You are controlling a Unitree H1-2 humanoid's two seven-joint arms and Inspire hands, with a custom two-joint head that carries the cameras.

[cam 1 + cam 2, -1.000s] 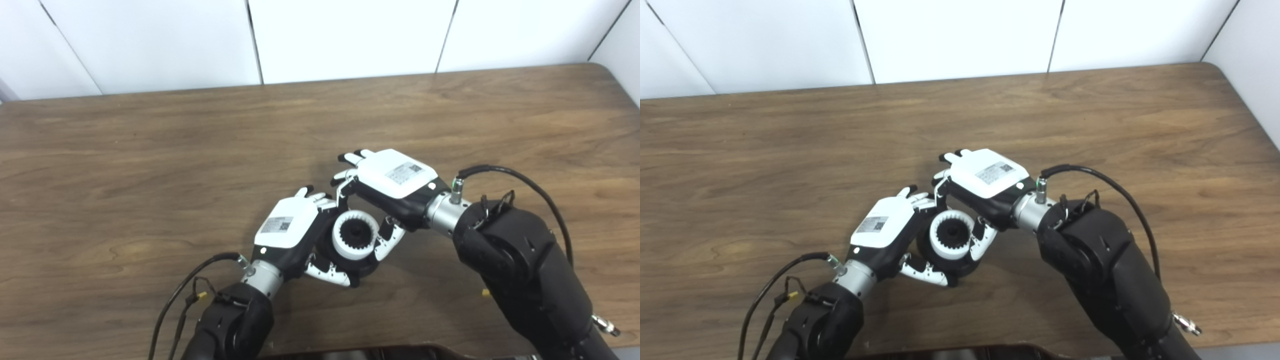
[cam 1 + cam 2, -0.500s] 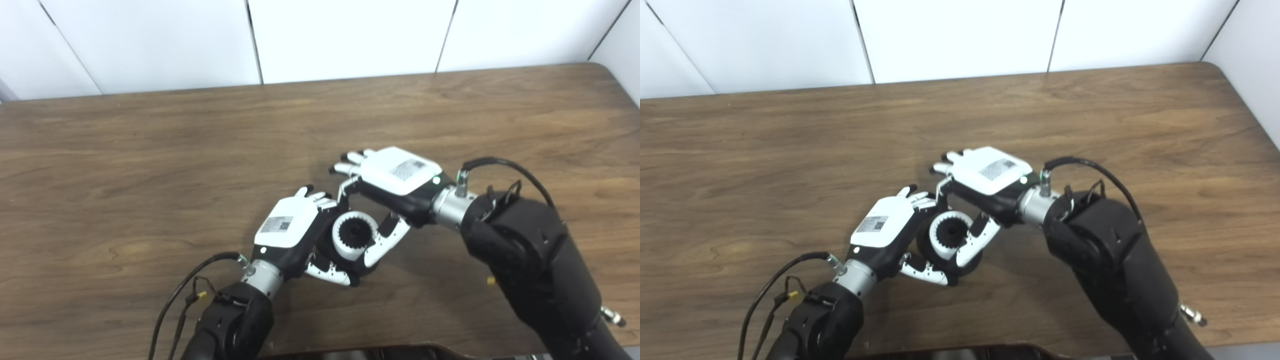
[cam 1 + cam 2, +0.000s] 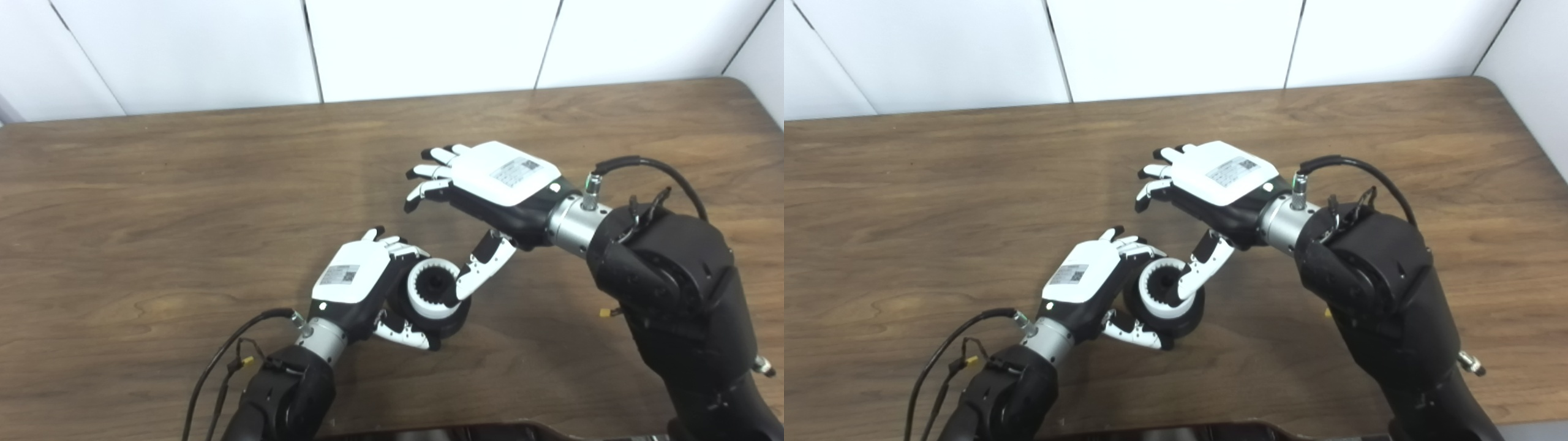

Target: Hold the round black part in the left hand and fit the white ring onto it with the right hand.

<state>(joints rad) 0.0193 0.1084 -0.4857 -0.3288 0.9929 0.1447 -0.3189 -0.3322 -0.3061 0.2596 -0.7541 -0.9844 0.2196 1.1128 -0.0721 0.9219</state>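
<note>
My left hand (image 3: 358, 285) is shut on the round black part (image 3: 453, 317), gripping it low over the wooden table (image 3: 153, 202). The white ring (image 3: 432, 288), toothed on its inside, sits on top of the black part. My right hand (image 3: 490, 187) hovers above and to the right of them, open, fingers spread toward the left. Its thumb (image 3: 481, 272) hangs down and its tip lies against the ring's right rim. Nothing is held in the right hand.
White wall panels (image 3: 429, 43) run behind the table's far edge. A dark object (image 3: 441, 432) shows at the bottom edge between my arms. Cables (image 3: 226, 355) loop from both wrists.
My right hand has let go of the white ring, lifted up and back to the right, and spread its fingers. The left hand and the black part have stayed put.
</note>
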